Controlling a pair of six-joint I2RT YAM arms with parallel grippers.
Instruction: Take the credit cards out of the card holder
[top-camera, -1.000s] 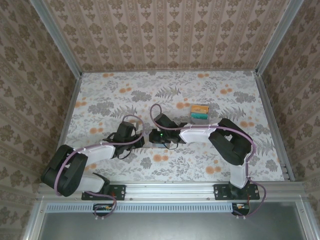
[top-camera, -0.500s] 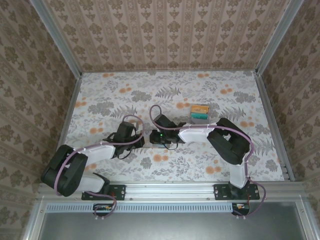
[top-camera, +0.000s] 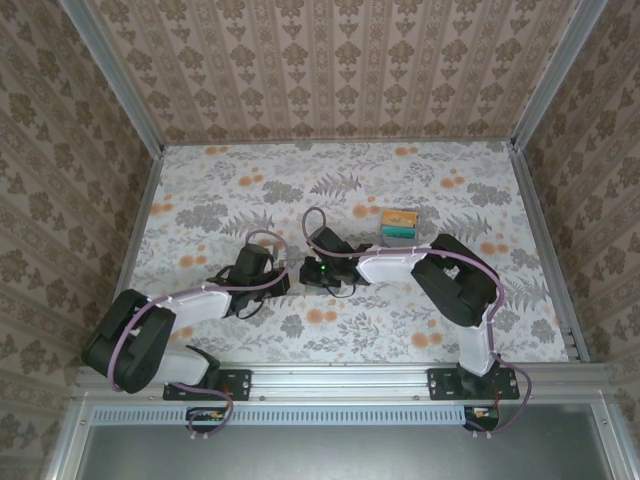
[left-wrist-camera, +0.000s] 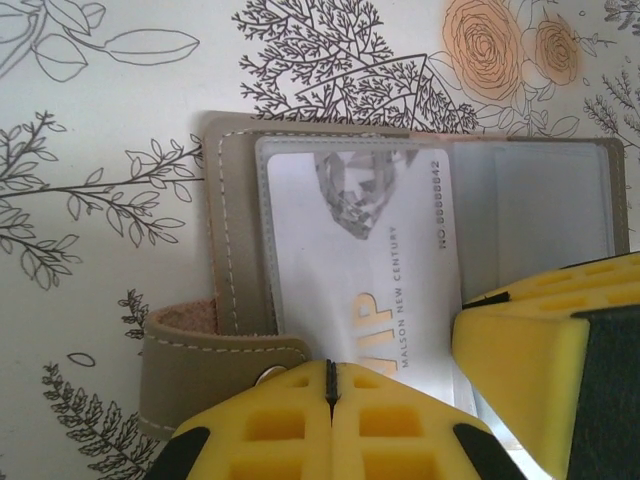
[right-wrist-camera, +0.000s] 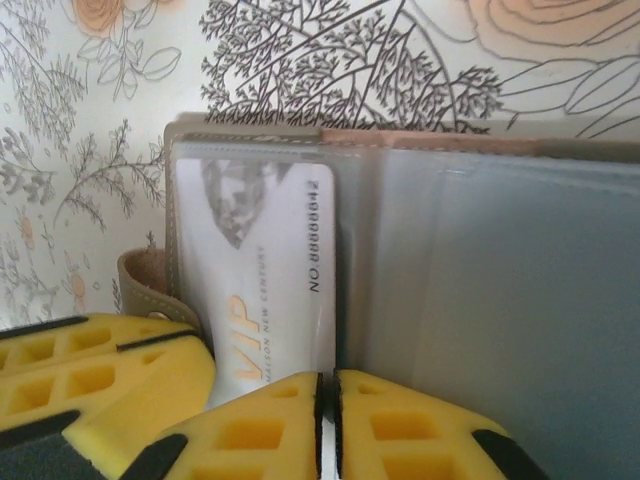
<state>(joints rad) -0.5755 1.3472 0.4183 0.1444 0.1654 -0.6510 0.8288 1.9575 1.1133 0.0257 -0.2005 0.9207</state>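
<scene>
The card holder (left-wrist-camera: 232, 240) lies open on the floral table, taupe outside and bluish-grey inside (right-wrist-camera: 500, 280), with its strap (left-wrist-camera: 215, 355) folded out to the left. A pale credit card (left-wrist-camera: 380, 250) with gold VIP lettering sits in the left panel's clear sleeve (right-wrist-camera: 265, 260). My left gripper (left-wrist-camera: 330, 365) is shut, its tips on the near edge of the card and sleeve beside the strap. My right gripper (right-wrist-camera: 326, 378) is closing, with a small gap left. Its tips rest at the card's near right corner, by the fold, with nothing pinched. In the top view both wrists meet over the holder and hide it.
A clear box of stacked coloured cards (top-camera: 400, 225) stands behind and to the right of the grippers. The right gripper's yellow fingers (left-wrist-camera: 530, 350) crowd the holder's right panel. Wallpapered walls bound the table.
The right arm has shifted very slightly to the left. The left arm has not moved.
</scene>
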